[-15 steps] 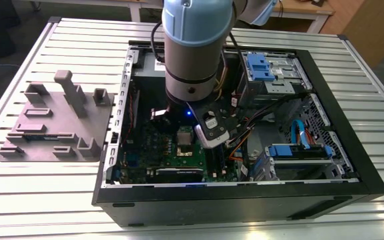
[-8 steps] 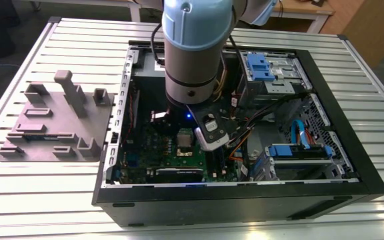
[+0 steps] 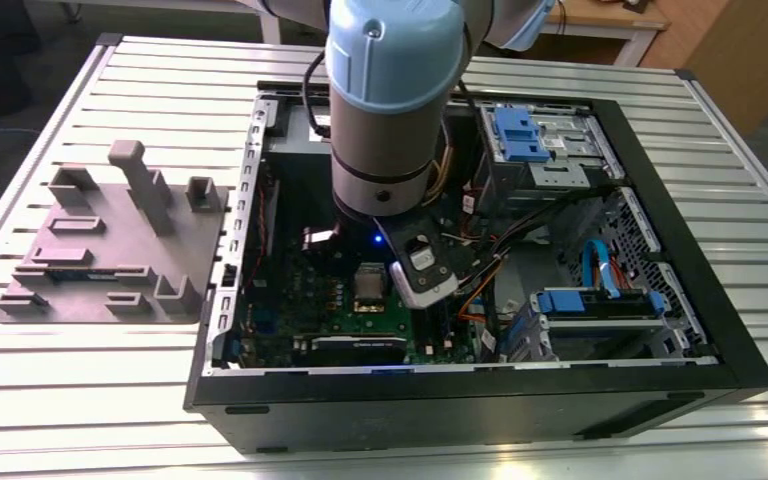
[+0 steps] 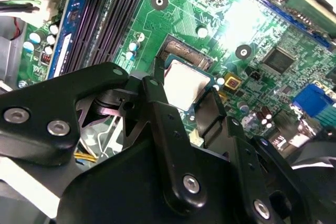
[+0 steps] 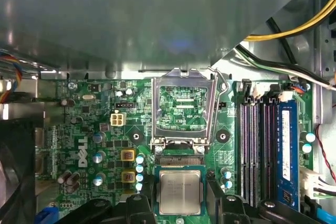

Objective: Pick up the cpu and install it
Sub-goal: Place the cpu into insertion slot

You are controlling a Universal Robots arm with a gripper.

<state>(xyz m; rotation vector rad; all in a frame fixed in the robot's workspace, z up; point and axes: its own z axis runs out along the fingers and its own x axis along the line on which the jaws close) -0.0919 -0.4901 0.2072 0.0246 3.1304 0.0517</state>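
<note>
Black linkage bars and bolted joints of the black metal gripper point(image 4: 184, 92) loom in the foreground of the second wrist view. Its two fingers point(image 4: 157, 103) are pressed against opposite edges of the cpu point(image 4: 185, 83), a small flat square chip with a silvery-grey metal top and thin pale rim. The chip hangs over the green printed motherboard point(image 4: 210, 9). A strip of gold socket contacts point(image 4: 182, 55) shows just beyond its far edge, suggesting it is not yet seated.

In the first wrist view, the cpu point(image 5: 180, 191) sits between the fingertips, just beside the rectangular metal-framed socket load plate point(image 5: 156, 111), which stands flipped open. Small blue-topped capacitors point(image 5: 139, 171) line one side of the chip, and long dark memory slots point(image 5: 257, 145) run along the other.

The exterior view shows the pale blue and grey robot arm point(image 3: 391, 100) reaching down into an open black computer case point(image 3: 491, 415). The case rests on a slatted aluminium table point(image 3: 91, 400), with a grey moulded tray point(image 3: 104, 250) at the exterior view's left.

The likely hazard is a skewed descent. A chip lowered tilted or off-register could bend the socket's fine contacts, and a finger straying sideways could knock the nearby capacitors. Letting go too high would drop the chip crooked.
</note>
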